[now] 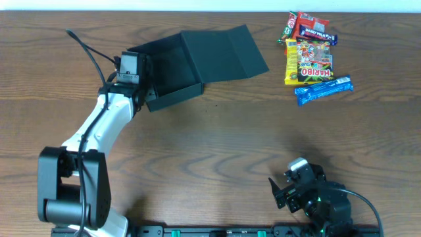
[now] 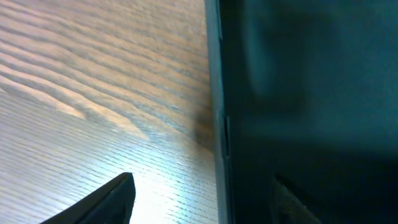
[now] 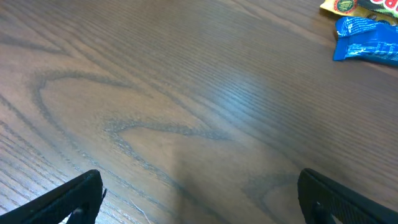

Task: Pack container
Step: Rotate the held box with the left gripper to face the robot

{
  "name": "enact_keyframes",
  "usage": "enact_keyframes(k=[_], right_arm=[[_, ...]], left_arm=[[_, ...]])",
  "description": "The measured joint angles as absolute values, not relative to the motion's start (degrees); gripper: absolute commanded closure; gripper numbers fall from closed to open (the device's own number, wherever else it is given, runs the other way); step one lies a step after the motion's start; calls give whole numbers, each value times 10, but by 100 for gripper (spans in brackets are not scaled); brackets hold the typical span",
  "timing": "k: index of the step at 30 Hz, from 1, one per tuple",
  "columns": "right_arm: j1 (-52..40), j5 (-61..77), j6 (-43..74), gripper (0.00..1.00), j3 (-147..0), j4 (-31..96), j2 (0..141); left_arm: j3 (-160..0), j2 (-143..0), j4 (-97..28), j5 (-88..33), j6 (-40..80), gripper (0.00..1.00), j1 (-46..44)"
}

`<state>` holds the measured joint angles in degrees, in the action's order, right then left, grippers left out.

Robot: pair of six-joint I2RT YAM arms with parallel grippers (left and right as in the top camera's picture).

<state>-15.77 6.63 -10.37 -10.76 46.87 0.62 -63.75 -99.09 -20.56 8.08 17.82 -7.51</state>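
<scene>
The container (image 1: 172, 66) is a shallow black box lying open at the back left of the table, its flap lid (image 1: 227, 51) folded out to the right. My left gripper (image 1: 133, 71) sits over the box's left wall. In the left wrist view the left gripper (image 2: 204, 185) straddles that wall (image 2: 214, 93): one finger (image 2: 112, 199) is outside over the wood, the other (image 2: 292, 199) inside the dark box. The jaws stand apart, with a gap showing between the outer finger and the wall. My right gripper (image 1: 283, 191) (image 3: 199, 186) rests open at the front right over bare wood.
Snack packets lie at the back right: a yellow Haribo bag (image 1: 309, 60), a blue packet (image 1: 323, 90) (image 3: 367, 40) and small bars (image 1: 308, 26). The left arm's cable (image 1: 89, 56) loops beside the box.
</scene>
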Motion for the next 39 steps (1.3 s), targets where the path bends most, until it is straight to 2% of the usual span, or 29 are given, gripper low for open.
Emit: enact_keyframes(k=[2,4,6,10,13,16,17,24,30,34,39], right_arm=[[-158,66,-104,1,-108,469,6],[-158,66,-104,1,-108,469,6],[-158,66,-104,1,-108,469,6],[-158,66,-104,1,-108,469,6],[-158,66,-104,1,-108,469,6],[-158,66,-104,1,-108,469,6],[-158,66,-104,1,-108,469,6],[-158,66,-104,1,-108,469,6],[-158,66,-104,1,-108,469,6],[-158,66,-104,1,-108,469,6],[-158,66,-104,1,-108,469,6]], left_arm=[[-637,-1001,-206,70,180,41,-75],[-637,-1009,-206,62,184,43,-75],[-637,-1013,-206,59,190,50,-75],[-637,-1013,-209,52,209,69,-75],[-638,-1013,-218,40,226,74,-75],[-638,-1013,-223,20,247,92,-74],[-638,-1013,-225,14,254,94,-74],[-645,-1013,-265,-8,331,94,-72],[-651,-1010,-313,-40,483,94,-72],[-651,-1009,-322,-106,601,94,-72],[-651,-1009,-326,-172,688,94,-91]])
